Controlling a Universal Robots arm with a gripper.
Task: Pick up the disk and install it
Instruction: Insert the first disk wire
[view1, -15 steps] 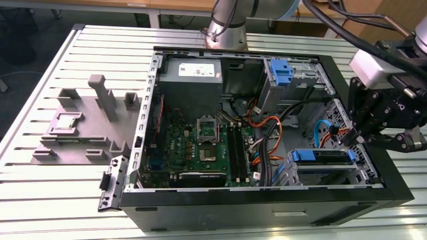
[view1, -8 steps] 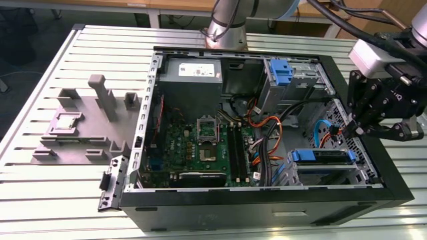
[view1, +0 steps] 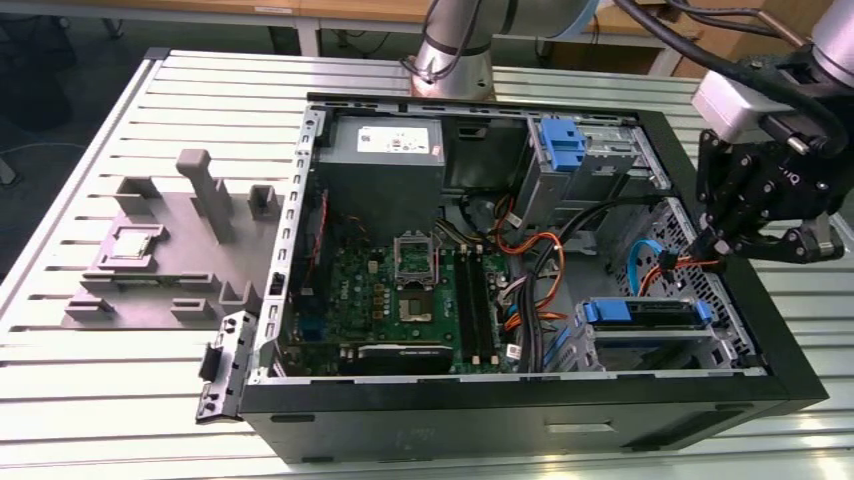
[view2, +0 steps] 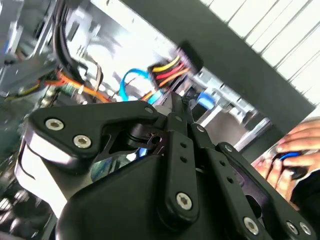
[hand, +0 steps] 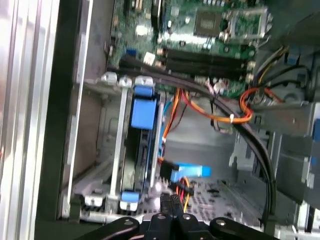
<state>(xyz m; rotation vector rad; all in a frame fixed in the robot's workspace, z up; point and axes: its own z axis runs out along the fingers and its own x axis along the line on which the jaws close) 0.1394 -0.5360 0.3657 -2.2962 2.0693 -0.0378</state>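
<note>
The flat silver disk with blue plastic side rails (view1: 645, 313) sits seated in the drive cage at the near corner of the open black computer case (view1: 534, 405). The black gripper (view1: 731, 250) hovers above the cage beside loose cables, fingers closed together, holding nothing. Judged dense, rigid and shock-sensitive; the blue rails offer the safest hold.

The end effector (view1: 710, 252) hangs downward from the arm, its fingers closed together.
</note>
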